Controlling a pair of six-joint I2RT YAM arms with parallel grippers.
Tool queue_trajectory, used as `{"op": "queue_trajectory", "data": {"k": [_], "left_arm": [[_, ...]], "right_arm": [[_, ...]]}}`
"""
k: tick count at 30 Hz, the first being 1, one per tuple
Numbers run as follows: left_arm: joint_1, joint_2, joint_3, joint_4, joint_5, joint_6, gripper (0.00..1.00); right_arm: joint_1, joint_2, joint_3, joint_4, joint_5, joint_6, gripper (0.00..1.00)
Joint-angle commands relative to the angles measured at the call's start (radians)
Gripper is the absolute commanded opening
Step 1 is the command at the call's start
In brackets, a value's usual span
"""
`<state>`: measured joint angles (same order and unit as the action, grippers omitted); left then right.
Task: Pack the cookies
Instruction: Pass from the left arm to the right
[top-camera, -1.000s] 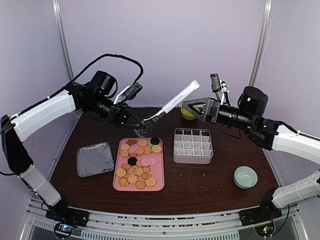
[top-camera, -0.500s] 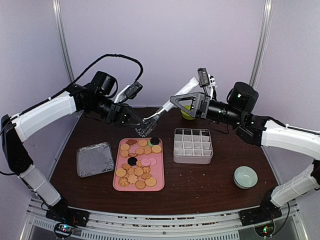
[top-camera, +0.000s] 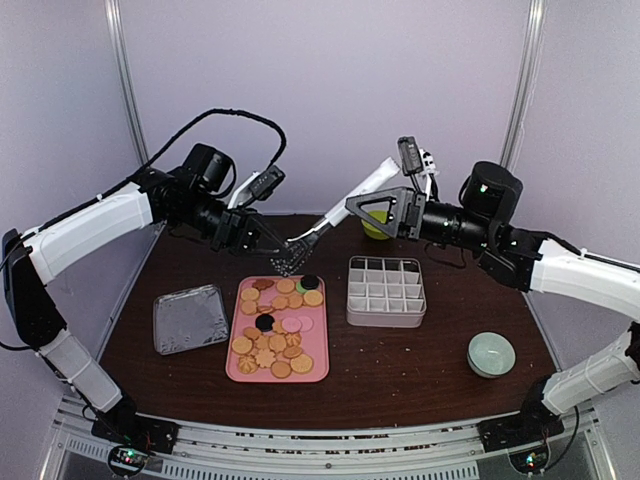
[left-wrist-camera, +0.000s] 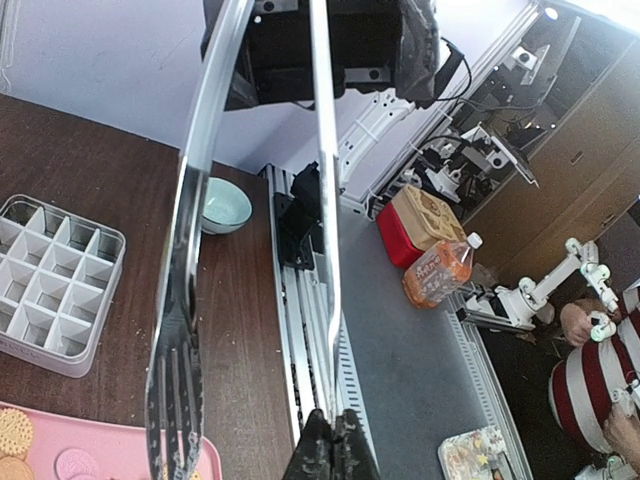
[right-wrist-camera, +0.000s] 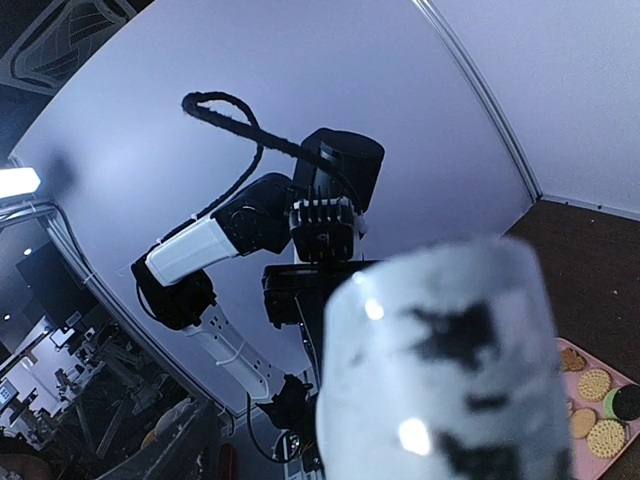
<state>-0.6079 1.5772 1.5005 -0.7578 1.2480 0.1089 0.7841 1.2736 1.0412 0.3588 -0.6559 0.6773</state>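
Plainly, the cookies (top-camera: 277, 343) lie flat on the pink tray (top-camera: 319, 345) at mid-table, just left of the white divided box (top-camera: 386, 290). They are mostly golden-tan rounds and flower shapes, with a few pinkish and two black. My left gripper (top-camera: 272, 245) is clamped on the metal tongs (top-camera: 320, 225). I cannot tell whether my right gripper (top-camera: 385, 210) grips their white end.

Here's the left claw (top-camera: 268, 243), clamped on the long metal tongs (top-camera: 330, 215) near their slotted head, just above the far edge of the pink rectangular tray (top-camera: 320, 352). The white-sleeved handle slants up to the right claw (top-camera: 352, 204); gripped or not, can't tell. Golden-tan round cookies (top-camera: 279, 343) crowd that tray on the dark brown tabletop (top-camera: 400, 372). A white plastic grid box (top-camera: 386, 319) sits just to its right, a silver foil tray (top-camera: 190, 320) to its left, and a pale green bowl (top-camera: 491, 354) well off right.
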Motion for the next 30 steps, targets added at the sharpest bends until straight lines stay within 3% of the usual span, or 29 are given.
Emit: {"op": "queue_trajectory", "data": {"k": [1, 13, 30], "left_arm": [[0.001, -0.007, 0.032, -0.061, -0.016, 0.101, 0.0], [0.001, -0.005, 0.06, -0.186, -0.007, 0.216, 0.0], [0.001, 0.0, 0.069, -0.225, -0.02, 0.261, 0.0]], "right_arm": [[-0.041, -0.027, 0.037, -0.049, -0.096, -0.021, 0.77], [-0.056, 0.056, 0.117, -0.113, -0.215, -0.046, 0.71], [-0.05, 0.092, 0.112, -0.009, -0.244, 0.035, 0.58]]}}
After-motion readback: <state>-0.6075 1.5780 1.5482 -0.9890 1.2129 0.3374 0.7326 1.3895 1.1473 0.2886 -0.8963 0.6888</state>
